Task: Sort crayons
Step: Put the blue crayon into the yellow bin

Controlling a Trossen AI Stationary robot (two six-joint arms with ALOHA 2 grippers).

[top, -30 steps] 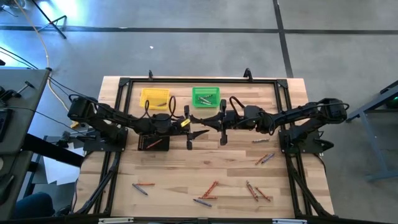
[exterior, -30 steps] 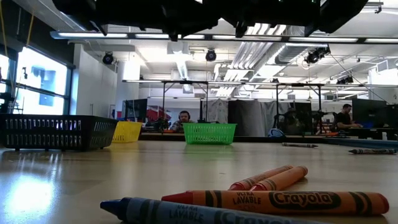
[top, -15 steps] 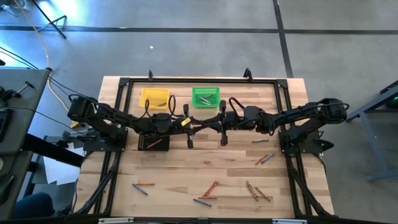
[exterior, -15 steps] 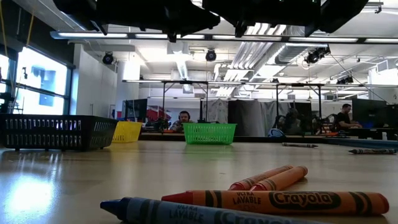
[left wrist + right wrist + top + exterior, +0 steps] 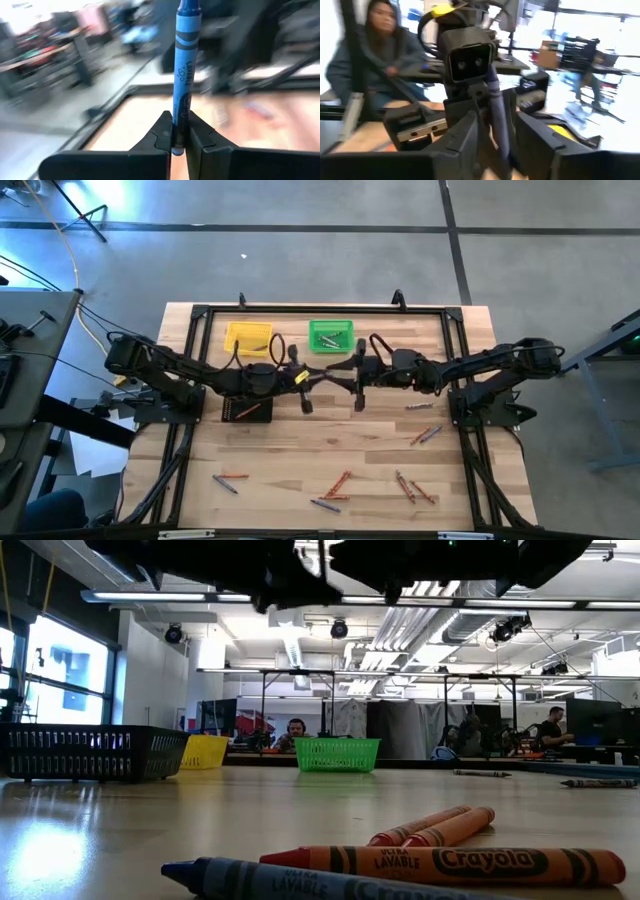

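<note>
Left wrist view shows the left gripper (image 5: 179, 137) clamped on the base of a blue crayon (image 5: 186, 65), whose long axis rises from the fingertips back toward the camera. Above mid-table, the right gripper (image 5: 495, 132) faces it, fingers spread around the crayon without pinching.

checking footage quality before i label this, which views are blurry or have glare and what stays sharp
Left wrist view: the background is smeared, while the blue crayon pinched in the left gripper stays sharp. Right wrist view: soft all over, with windows blown out behind. Low view: the near crayons are crisp, with glare on the table. High view: even and sharp.
</note>
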